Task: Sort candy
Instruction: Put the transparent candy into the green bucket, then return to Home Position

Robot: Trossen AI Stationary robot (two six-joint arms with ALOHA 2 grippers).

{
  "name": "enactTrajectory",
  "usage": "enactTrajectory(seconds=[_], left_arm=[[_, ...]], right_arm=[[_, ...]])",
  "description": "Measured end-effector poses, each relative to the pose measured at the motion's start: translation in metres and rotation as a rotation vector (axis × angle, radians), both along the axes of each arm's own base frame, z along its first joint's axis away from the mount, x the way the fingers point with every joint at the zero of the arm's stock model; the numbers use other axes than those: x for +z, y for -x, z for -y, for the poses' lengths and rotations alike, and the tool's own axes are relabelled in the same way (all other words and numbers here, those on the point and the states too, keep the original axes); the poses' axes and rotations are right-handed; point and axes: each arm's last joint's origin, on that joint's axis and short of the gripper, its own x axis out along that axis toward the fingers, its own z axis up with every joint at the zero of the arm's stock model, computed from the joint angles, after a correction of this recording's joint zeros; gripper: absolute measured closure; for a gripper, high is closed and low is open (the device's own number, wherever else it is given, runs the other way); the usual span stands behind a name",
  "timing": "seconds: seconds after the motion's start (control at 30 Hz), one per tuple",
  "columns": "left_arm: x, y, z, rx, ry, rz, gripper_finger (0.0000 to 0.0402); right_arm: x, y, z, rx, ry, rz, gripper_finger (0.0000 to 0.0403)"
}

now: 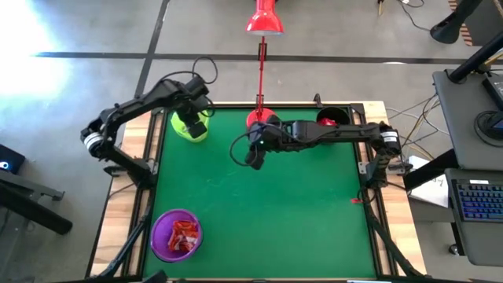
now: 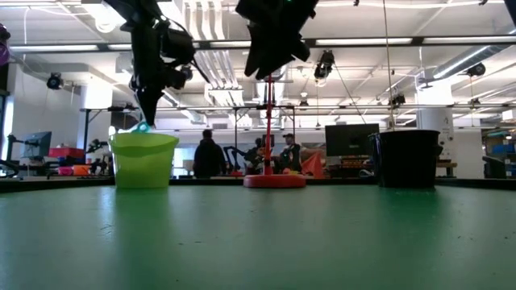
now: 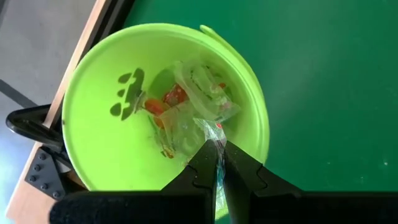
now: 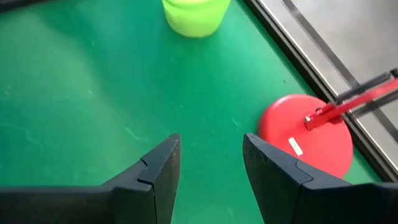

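My left gripper (image 3: 217,150) hangs over the lime-green cup (image 3: 106,143) at the table's far left and is shut on a candy in a clear greenish wrapper (image 3: 214,129). Several more clear-wrapped candies (image 3: 186,106) lie in that cup. In the low view the left gripper (image 2: 150,113) points down just above the cup's rim (image 2: 143,138). My right gripper (image 4: 211,149) stands open above the bare green mat near the table's far middle, holding nothing. Red candies (image 1: 185,234) lie in the purple cup (image 1: 163,228) at the near left. My left gripper pinches the clear greenish wrapper by one end (image 3: 217,140) between its two fingertips. The fingers come from above and point steeply down. The candy hangs below them, lifted clear, at the mouth of the lime-green cup (image 2: 143,127).
A black cup (image 1: 330,118) stands at the far right of the mat. The red lamp's round base (image 4: 298,124) sits at the far middle, close to my right gripper, with its pole (image 1: 261,67) rising behind. The middle and near right of the mat (image 1: 299,220) are bare.
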Motion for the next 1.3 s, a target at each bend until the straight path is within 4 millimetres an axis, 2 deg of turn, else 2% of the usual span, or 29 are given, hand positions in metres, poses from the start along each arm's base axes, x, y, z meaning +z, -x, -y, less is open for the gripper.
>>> enactTrajectory(seconds=[0.37, 0.8, 0.9, 1.03, 1.13, 1.3], left_arm=[[-0.008, -0.006, -0.006, 0.006, 0.001, -0.006, 0.0395], [-0.004, -0.002, -0.002, 0.055, 0.011, -0.007, 0.0290], [0.007, 0.002, 0.004, 0.048, -0.025, 0.036, 0.0279], [0.034, 0.015, 0.020, 0.040, -0.102, 0.144, 0.0276], [0.057, 0.028, 0.036, 0.025, -0.140, 0.292, 0.0275], [0.090, 0.048, 0.062, -0.053, -0.179, 0.565, 0.0275]], right_arm=[[-0.013, 0.008, 0.000, -0.005, -0.010, -0.111, 0.0236], [-0.017, 0.016, -0.001, -0.054, -0.049, -0.186, 0.0236], [-0.018, 0.019, -0.001, -0.056, -0.052, -0.213, 0.0236], [-0.019, 0.027, -0.002, -0.064, -0.061, -0.288, 0.0236], [-0.018, 0.035, -0.007, -0.119, -0.096, -0.321, 0.0236], [-0.010, 0.046, -0.021, -0.157, -0.127, -0.278, 0.0236]])
